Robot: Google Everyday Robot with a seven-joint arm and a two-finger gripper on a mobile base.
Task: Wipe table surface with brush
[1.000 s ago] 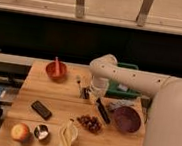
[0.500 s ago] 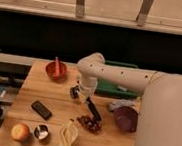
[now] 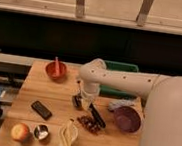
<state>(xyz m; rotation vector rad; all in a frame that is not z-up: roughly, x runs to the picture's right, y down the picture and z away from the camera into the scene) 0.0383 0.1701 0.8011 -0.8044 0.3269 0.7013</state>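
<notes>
The table surface [image 3: 56, 95] is a light tan plank top filling the lower left of the camera view. The brush [image 3: 98, 117] is a slim black stick held slanted above the table, its upper end in my gripper. My gripper [image 3: 84, 102] hangs down from the white arm at the table's middle and is shut on the brush's upper end. The brush's lower end hangs by a cluster of dark grapes [image 3: 88, 123].
An orange bowl [image 3: 56, 71] with a stick in it stands at the back left. A flat black device [image 3: 41, 110], an apple [image 3: 20, 131], a small metal cup [image 3: 41, 131] and a banana [image 3: 67, 134] lie in front. A purple bowl [image 3: 127, 118] and a green bin [image 3: 121, 67] are on the right.
The arm has moved a short way over the table's middle, and the brush has moved with the gripper. Over the last half second it shifted slightly right and toward the front.
</notes>
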